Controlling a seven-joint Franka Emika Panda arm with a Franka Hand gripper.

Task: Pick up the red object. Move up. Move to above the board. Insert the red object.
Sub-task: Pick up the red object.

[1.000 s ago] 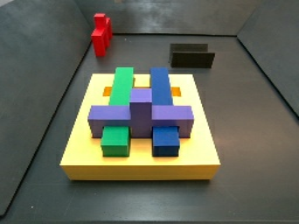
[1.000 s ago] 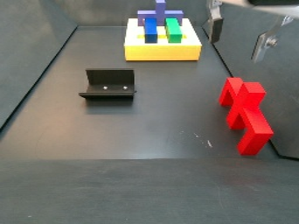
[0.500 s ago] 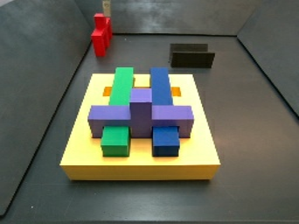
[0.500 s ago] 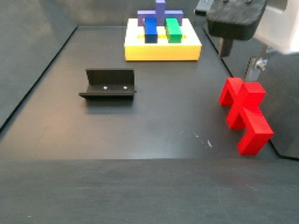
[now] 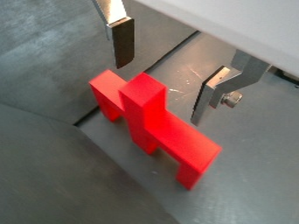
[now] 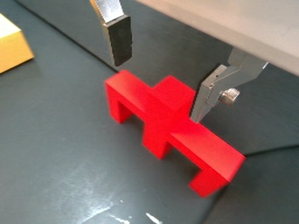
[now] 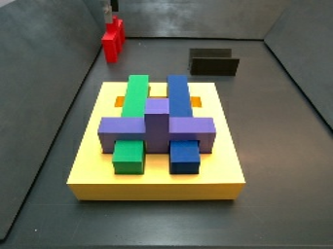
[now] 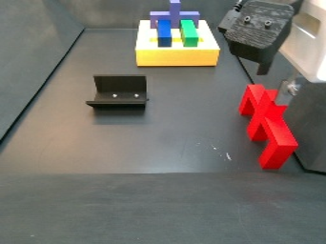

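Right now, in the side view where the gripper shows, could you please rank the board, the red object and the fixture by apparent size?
1. Red object, under the gripper.
2. Board.
3. Fixture.
The red object and fixture sit nearer the camera, so the far board is probably truly largest.

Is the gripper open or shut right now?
Open: the gripper straddles the red object, silver fingers apart on either side, not touching.

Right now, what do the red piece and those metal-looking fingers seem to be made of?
The red piece looks like matte plastic: even colour, crisp edges, no shine. The end effector straddles its post, jaws open; its fingers look like brushed metal, silvery with dark pads, probably rubber.
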